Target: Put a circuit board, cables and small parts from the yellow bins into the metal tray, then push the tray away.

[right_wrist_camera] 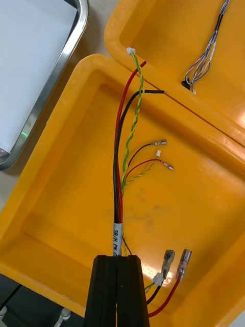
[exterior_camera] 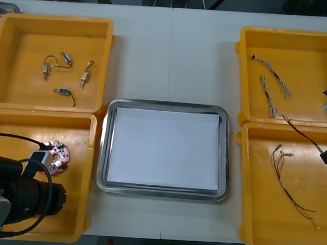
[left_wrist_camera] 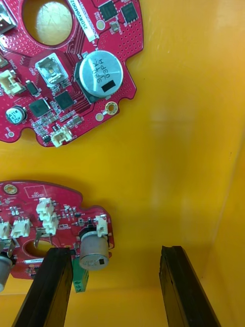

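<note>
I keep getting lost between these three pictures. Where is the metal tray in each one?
Front view: tray mid-table, between the yellow bins.
Right wrist view: its rim beside the bin where the right end effector grips a cable.
Left wrist view: faces a bin floor instead; open left end effector over boards.
Shared landmark: the yellow bins.

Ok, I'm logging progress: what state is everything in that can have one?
Left gripper: open, over a round red circuit board in a yellow bin.
Right gripper: shut on the red and yellow cable.
Red and yellow cable: gripped, stretching away across its bin.
Shiny metal tray: white inside, nothing in it.
</note>
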Robot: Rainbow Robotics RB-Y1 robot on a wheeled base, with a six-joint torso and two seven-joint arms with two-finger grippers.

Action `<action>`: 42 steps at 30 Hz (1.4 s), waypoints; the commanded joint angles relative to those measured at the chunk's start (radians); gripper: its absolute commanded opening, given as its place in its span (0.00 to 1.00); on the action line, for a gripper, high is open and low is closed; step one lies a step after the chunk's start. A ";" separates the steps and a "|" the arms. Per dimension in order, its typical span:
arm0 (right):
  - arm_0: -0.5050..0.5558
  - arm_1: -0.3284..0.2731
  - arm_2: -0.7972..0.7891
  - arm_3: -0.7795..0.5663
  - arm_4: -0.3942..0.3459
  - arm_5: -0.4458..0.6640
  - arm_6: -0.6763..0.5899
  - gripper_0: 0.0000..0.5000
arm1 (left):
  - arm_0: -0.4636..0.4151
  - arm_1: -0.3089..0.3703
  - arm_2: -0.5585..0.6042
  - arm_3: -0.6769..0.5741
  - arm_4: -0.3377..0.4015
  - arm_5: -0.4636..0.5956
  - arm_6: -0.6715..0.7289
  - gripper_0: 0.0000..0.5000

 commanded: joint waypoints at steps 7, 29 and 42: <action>-0.017 -0.041 0.005 -0.023 -0.008 -0.003 0.009 0.00 | 0.033 0.007 -0.044 0.040 -0.021 -0.067 -0.035 1.00; -0.017 -0.041 0.005 -0.025 -0.008 0.003 0.009 0.00 | 0.040 0.012 -0.046 0.039 -0.029 -0.066 -0.054 0.00; -0.017 -0.041 0.005 -0.023 -0.007 0.004 0.006 0.00 | 0.036 0.028 0.008 -0.027 0.005 0.020 -0.063 0.00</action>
